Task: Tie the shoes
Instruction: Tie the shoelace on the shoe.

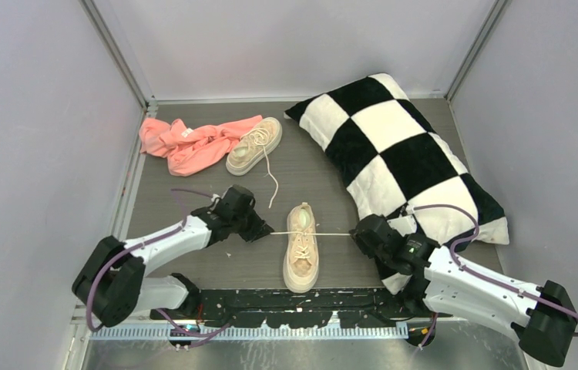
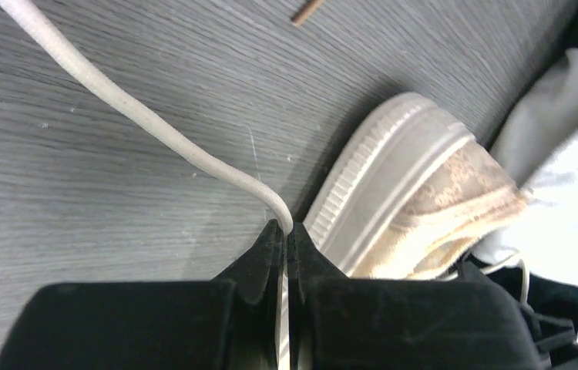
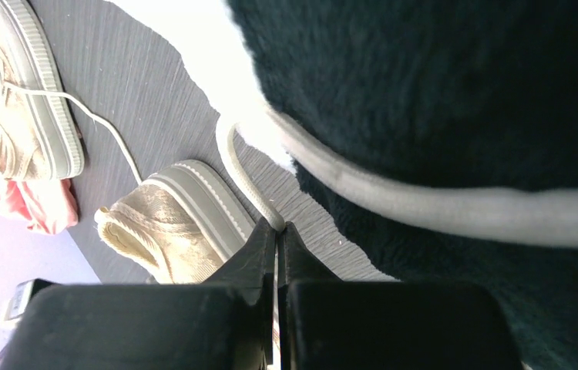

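Both grippers are clamped on laces here. The left gripper [image 2: 286,235] has its jaws pinched tight on the left lace end [image 2: 139,119]. The right gripper [image 3: 277,231] is doing the same with the right lace end [image 3: 240,173], jaws closed right on the cord.

From above, the two cords run out sideways from the near shoe [image 1: 302,248] in a pretty straight, taut line, with one gripper on each side of it. That shoe sits close to the near edge of the bench [image 1: 216,266], roughly mid-width, lying lengthwise near-to-far.

The far shoe [image 1: 254,146] is up toward the far left corner, touching the pink cloth [image 1: 186,142]. One loose lace trails from it toward the middle of the bench.

The checkered pillow [image 1: 398,154] fills the far right corner and runs down the right edge. The right gripper is just beside the pillow's near end.
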### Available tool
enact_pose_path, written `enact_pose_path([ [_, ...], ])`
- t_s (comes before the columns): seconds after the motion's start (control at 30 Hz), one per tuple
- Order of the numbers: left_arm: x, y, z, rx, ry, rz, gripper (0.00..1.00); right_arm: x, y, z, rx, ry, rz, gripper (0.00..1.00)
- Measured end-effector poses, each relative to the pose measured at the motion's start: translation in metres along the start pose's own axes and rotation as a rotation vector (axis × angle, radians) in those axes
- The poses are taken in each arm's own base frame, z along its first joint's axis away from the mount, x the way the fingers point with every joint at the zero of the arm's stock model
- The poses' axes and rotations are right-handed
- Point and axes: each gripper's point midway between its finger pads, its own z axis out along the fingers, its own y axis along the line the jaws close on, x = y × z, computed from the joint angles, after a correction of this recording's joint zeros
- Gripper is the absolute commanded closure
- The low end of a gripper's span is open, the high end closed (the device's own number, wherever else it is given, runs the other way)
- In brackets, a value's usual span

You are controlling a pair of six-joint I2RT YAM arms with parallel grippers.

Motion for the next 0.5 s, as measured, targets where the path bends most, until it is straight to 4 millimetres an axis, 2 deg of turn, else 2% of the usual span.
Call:
enact_pose_path([
  [0.2,0.0,-0.012,-0.027,0.081,-0.023,0.096,1.0,-0.002,0.001,0.0,0.012,-0.017,-0.115,0.99],
  [0.4,-0.002,0.003,-0.028,0.033,-0.052,0.201,0.99,0.006,-0.001,0.014,0.065,-0.009,-0.292,0.99],
  [0.43,-0.001,0.005,-0.026,0.025,-0.046,0.23,0.99,0.008,-0.003,0.016,0.079,-0.006,-0.32,0.97],
  [0.5,0.002,0.009,-0.023,0.005,-0.017,0.284,1.0,0.01,-0.004,0.019,0.108,0.0,-0.382,0.83],
])
